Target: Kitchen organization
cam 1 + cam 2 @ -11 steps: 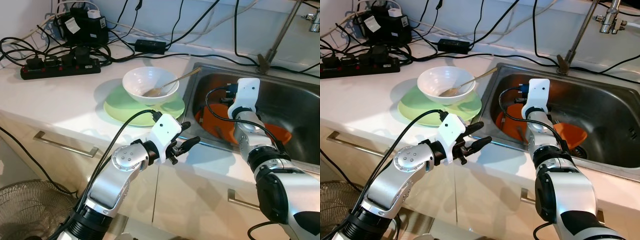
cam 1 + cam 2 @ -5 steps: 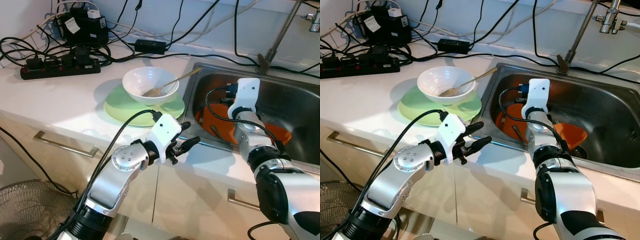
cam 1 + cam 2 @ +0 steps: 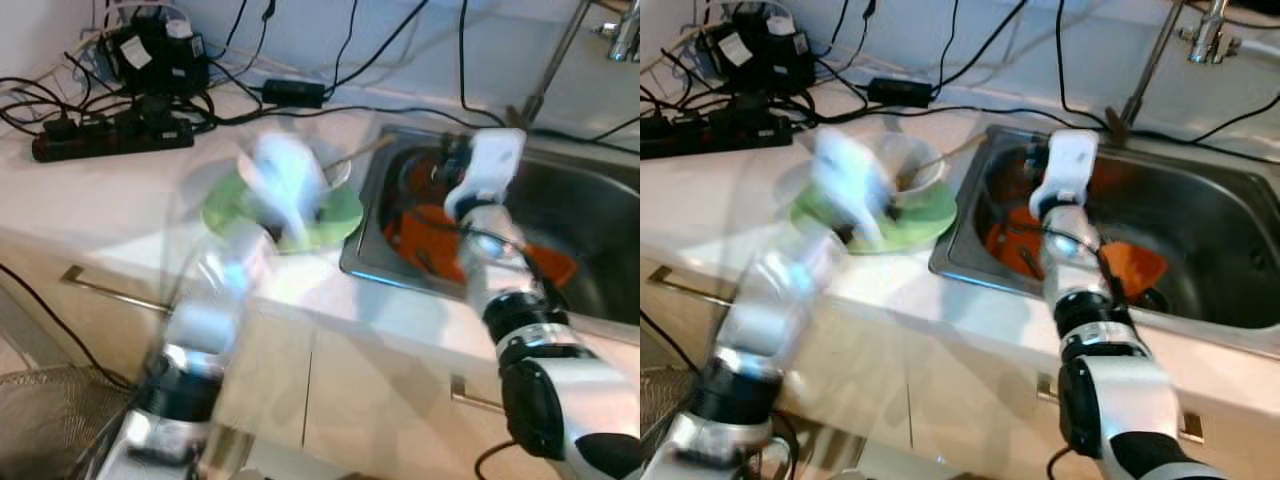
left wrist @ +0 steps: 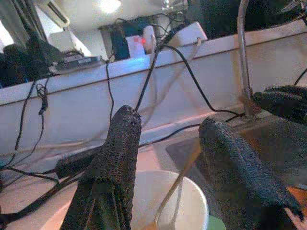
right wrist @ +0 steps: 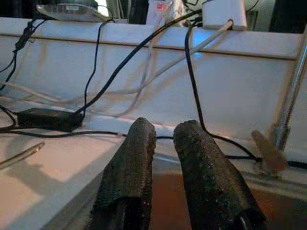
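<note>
Head view: my left arm is a blur over the white bowl (image 3: 290, 170) on the green plate (image 3: 335, 215), at ten o'clock from the sink (image 3: 590, 215), where orange dishes (image 3: 425, 235) lie.

Left wrist view: the left gripper (image 4: 168, 143) is spread open above the bowl and its spoon (image 4: 175, 189).

Right wrist view: the right gripper (image 5: 163, 139) is nearly closed, empty.

I judge I'm reaching for the bowl; next, settle onto its rim.
</note>
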{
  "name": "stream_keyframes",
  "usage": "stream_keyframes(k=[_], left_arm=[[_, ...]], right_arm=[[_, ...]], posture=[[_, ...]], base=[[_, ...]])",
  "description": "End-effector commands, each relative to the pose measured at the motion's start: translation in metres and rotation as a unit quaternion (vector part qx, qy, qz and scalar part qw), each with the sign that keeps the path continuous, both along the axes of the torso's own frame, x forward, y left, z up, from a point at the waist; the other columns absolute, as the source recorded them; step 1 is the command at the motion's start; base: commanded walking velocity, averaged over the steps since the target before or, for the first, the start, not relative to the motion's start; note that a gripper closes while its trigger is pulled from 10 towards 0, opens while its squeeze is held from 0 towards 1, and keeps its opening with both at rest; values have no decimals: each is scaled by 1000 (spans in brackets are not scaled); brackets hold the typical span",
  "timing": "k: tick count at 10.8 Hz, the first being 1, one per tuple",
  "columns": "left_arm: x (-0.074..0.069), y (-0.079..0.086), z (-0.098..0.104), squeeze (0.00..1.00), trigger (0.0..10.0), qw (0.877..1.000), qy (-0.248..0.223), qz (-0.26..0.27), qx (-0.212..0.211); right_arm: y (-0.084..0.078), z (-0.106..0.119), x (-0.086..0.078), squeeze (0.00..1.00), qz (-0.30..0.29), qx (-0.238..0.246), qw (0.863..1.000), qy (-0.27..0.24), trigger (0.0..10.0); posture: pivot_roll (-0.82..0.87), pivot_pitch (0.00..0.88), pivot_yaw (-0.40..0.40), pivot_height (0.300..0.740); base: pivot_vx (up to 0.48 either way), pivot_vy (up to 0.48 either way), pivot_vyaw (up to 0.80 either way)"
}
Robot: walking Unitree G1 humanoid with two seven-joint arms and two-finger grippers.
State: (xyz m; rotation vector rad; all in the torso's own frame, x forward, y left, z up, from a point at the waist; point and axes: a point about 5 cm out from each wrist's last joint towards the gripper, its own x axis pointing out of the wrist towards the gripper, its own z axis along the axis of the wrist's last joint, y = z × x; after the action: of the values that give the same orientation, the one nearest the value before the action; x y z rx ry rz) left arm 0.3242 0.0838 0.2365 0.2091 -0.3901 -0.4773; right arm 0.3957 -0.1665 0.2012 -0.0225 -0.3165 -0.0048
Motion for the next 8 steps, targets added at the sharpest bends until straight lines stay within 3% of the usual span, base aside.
stream_keyframes(k=[1,4,6,8], left_arm=[[0,-2,-14,0,10000,1000,26,2,10],[4,-3,-15,0,10000,1000,11,13,1],[5,-3,-23,0,10000,999,33,6,-4],[7,0,-23,0,10000,997,56,11,-49]], right_arm=[[-2,2,0,0,0,7,1000,-6,10000],[-2,3,-3,0,3,9,1000,-15,10000],[-2,1,-4,0,2,10,1000,-15,10000],[2,-3,-6,0,4,6,1000,-14,10000]], posture=[[241,38,-48,725],[240,41,-49,725],[241,42,-49,725],[241,41,-48,725]], base=[[0,0,0],[0,0,0],[0,0,0],[0,0,0]])
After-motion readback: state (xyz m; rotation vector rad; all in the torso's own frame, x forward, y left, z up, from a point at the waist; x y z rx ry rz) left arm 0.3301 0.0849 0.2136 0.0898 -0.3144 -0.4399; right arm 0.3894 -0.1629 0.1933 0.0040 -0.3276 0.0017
